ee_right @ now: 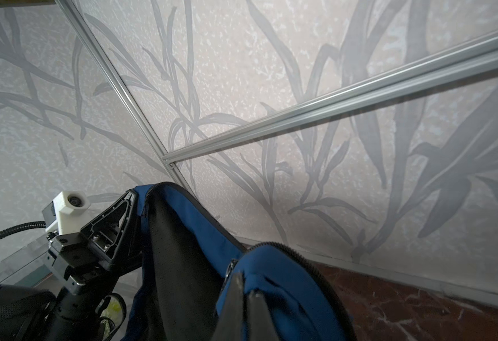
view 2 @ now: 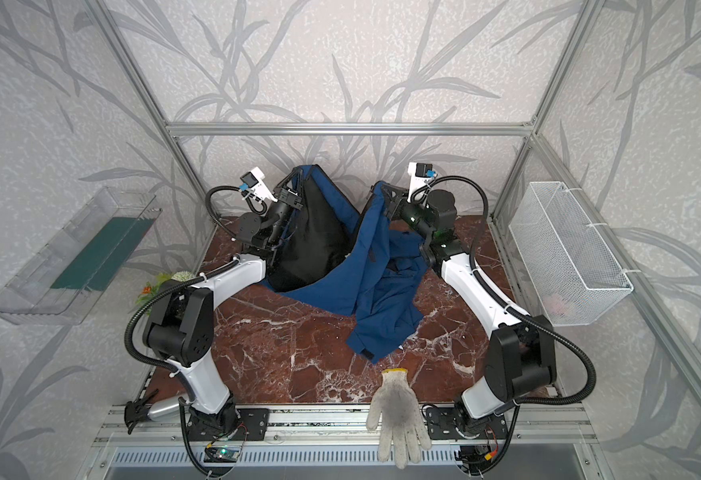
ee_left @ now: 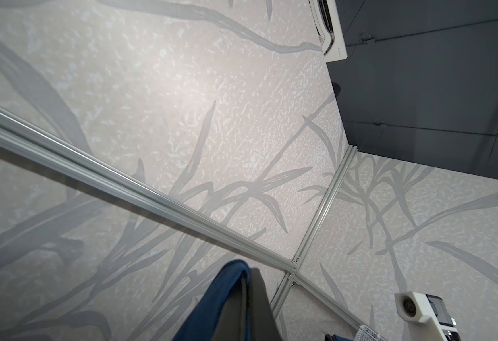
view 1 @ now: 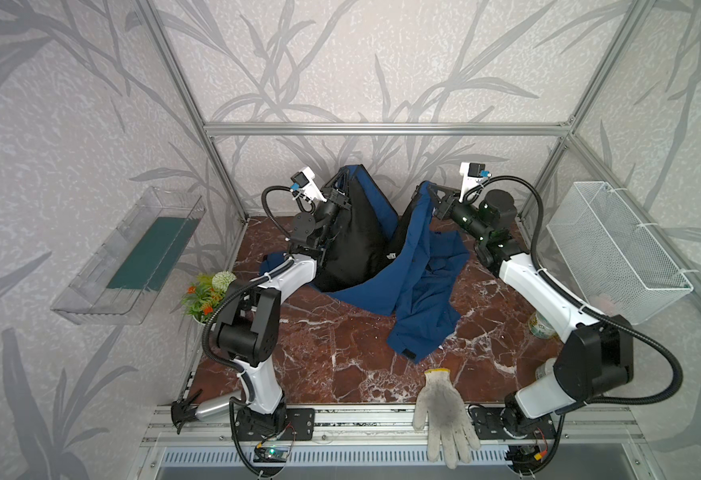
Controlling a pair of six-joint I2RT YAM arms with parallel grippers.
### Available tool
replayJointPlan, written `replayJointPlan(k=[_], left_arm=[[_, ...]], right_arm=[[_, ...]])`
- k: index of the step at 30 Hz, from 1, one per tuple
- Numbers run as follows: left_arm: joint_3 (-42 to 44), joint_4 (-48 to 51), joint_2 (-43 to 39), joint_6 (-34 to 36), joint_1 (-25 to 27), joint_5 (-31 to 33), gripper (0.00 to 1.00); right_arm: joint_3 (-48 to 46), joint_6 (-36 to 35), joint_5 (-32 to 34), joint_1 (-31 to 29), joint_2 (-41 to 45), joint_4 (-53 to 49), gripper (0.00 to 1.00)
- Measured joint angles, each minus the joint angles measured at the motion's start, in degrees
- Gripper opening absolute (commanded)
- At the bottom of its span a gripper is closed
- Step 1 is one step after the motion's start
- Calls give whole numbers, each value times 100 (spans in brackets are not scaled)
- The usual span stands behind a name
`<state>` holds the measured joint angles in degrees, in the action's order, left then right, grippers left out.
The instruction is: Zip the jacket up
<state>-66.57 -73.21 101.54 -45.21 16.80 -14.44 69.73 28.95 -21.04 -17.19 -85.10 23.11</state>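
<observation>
We see the jacket [view 1: 415, 270] lifted at two points near the far edge of the worktop [view 1: 332, 357]. The rest of it sags down onto the marble-patterned middle. The left gripper [view 1: 345, 173] is clamped on one raised peak, where the black lining faces out. The right gripper [view 1: 430, 187] is pinched closed on the other peak, blue side out, with the black zipper teeth running along that edge in the right wrist view. A blue fold trails toward the near edge and ends just short of the white glove [view 1: 444, 411], which hangs over that edge onto the rail.

Beyond the left edge, a clear plastic bin [view 1: 91, 291] is fixed to the wall, and a dark green sheet [view 1: 153, 253] lies flat on its floor. Beyond the right edge hangs a white wire basket [view 1: 615, 249]. In a top view we make out something pale and pinkish [view 2: 558, 303] in its lower end, too blurred to name. A small plant [view 1: 205, 293] stands at the left edge, and a tin [view 1: 542, 326] stands at the right edge, partly behind the right arm.
</observation>
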Motion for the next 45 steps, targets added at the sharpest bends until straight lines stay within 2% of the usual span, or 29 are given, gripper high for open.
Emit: replayJointPlan(k=[4, 8, 15, 20, 33, 45], left_arm=[[1384, -431, -227, -131, 256, -72, 0], [2605, -422, -238, -101, 776, -116, 0], [3329, -485, -334, -136, 1294, -39, 0], [3445, -529, -380, -175, 1425, 31, 0], [3453, -533, -385, -251, 1462, 101, 0], [3453, -535, -385, -326, 1473, 105, 0]], right_arm=[[-1884, 450, 7, -48, 957, -26, 0], [-3477, 935, 52, -210, 1401, -404, 0], [-4837, 1534, 39, -282, 2275, -645, 0], [-5010, 1687, -114, -282, 2651, -664, 1], [-5021, 1886, -492, -282, 2662, -625, 36], [-4996, 1965, -610, -323, 2712, -520, 44]])
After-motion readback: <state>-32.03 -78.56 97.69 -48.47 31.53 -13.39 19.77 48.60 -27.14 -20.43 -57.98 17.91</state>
